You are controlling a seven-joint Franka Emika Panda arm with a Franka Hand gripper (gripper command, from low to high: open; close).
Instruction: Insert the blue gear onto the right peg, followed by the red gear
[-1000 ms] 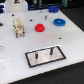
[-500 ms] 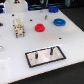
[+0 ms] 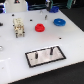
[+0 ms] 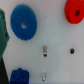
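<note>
Barely anything moves over the last second. The gripper [image 3: 19, 33] hangs above the counter [image 3: 70, 45], on the far side of the grey plate [image 3: 45, 55]. It has shifted only slightly from where it was a moment ago, maybe a touch lower. It's too blurred to say more.

Neither gear has moved. The blue gear [image 3: 59, 22] lies flat on the counter beyond the plate, off toward the exterior view's right and well apart from it. The red gear [image 3: 40, 27] sits beyond the plate too, closer in and roughly level with the plate's middle. Both pegs stand bare on the plate, and the right peg [image 3: 50, 50] has nothing on it.

The wrist view agrees: the blue gear [image 4: 23, 22] and red gear [image 4: 75, 10] both rest on the white surface, with nothing gripped. The fingers don't show clearly in either view, so I can't tell how wide they stand. They certainly hold neither gear.

So the task looks to be at the very start. The blue gear has to go on first, and the arm has only a short way to cross to get over it. The approach to the first pick looks like it hasn't properly begun.
</note>
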